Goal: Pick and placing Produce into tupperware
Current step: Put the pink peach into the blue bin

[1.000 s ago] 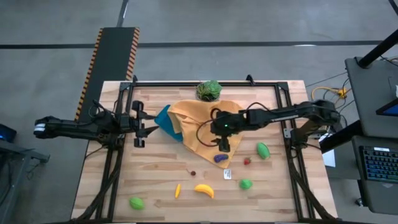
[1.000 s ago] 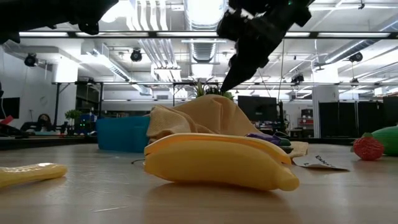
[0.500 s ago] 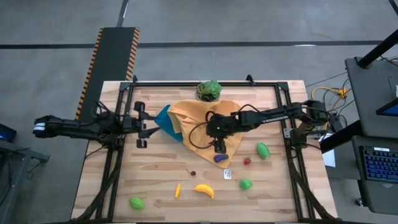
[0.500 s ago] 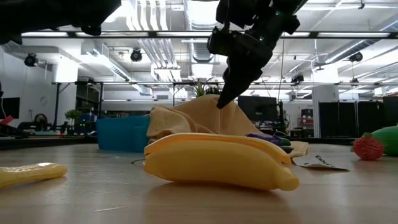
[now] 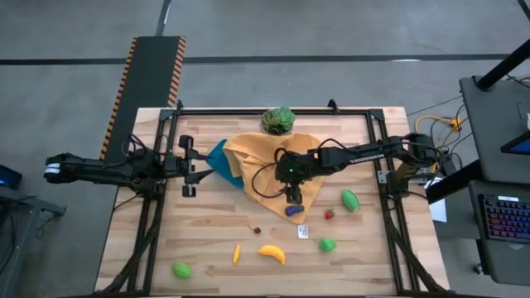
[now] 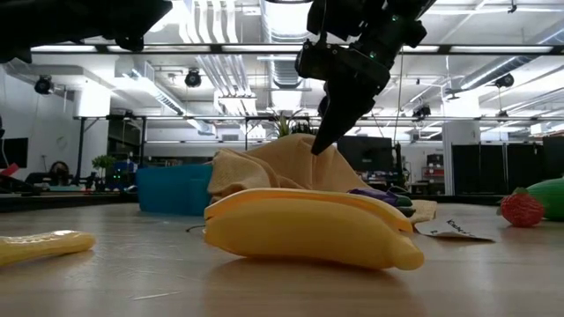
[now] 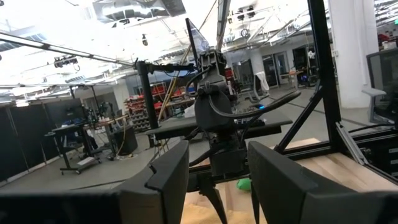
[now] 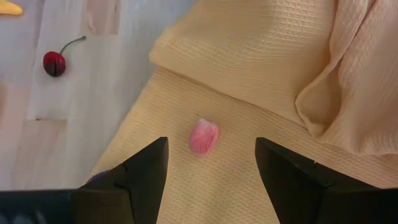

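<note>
Nearest on the table (image 5: 207, 240) lie a green piece (image 5: 181, 269), the banana (image 5: 272, 253) beside a small orange-yellow piece (image 5: 236, 252), and a second green piece (image 5: 328, 244); farther in come a cherry (image 8: 55, 63), a strawberry (image 5: 329, 214), an oval green piece (image 5: 350, 199) and the purple piece (image 5: 292, 210) at the cloth's near edge. The right pincer (image 5: 294, 196) hangs over the orange-yellow cloth (image 5: 265, 161), its 2 fingers apart and holding nothing, a small pink piece (image 8: 204, 136) on the cloth between them. Left of the cloth sits the tupperware (image 5: 219, 163), partly under it, with the left pincer (image 5: 186, 165) just left, fingers parted and empty, and a potted plant (image 5: 279, 120) stands farthest back.
</note>
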You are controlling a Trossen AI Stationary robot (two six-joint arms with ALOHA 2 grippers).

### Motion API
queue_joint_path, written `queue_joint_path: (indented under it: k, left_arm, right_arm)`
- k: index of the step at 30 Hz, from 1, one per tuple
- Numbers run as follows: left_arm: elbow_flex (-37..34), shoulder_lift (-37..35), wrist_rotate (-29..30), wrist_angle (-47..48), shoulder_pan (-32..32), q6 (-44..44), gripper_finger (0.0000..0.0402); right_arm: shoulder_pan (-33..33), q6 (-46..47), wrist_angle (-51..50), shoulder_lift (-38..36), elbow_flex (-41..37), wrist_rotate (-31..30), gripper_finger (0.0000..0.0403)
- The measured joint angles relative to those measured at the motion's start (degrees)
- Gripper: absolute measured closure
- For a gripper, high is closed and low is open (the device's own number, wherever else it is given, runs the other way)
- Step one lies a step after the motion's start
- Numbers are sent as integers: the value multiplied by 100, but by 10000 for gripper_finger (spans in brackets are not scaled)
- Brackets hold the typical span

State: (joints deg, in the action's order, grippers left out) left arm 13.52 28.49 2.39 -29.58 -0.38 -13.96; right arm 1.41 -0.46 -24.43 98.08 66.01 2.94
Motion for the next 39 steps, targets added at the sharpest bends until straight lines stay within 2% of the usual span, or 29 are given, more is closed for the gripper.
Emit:
queue_joint_path:
  k: [19, 33, 39]
  left_arm:
    - [0, 116, 0, 2, -2, 0, 250]
    - [0, 186, 0, -3, 0, 0, 250]
    - [0, 186, 0, 2, 0, 0, 250]
  right_arm:
    - [-2, 253, 1133, 176, -516, -1, 170]
    - [-2, 321, 1180, 873, -505, 0, 170]
    - [-2, 379, 1259, 922, -493, 2, 170]
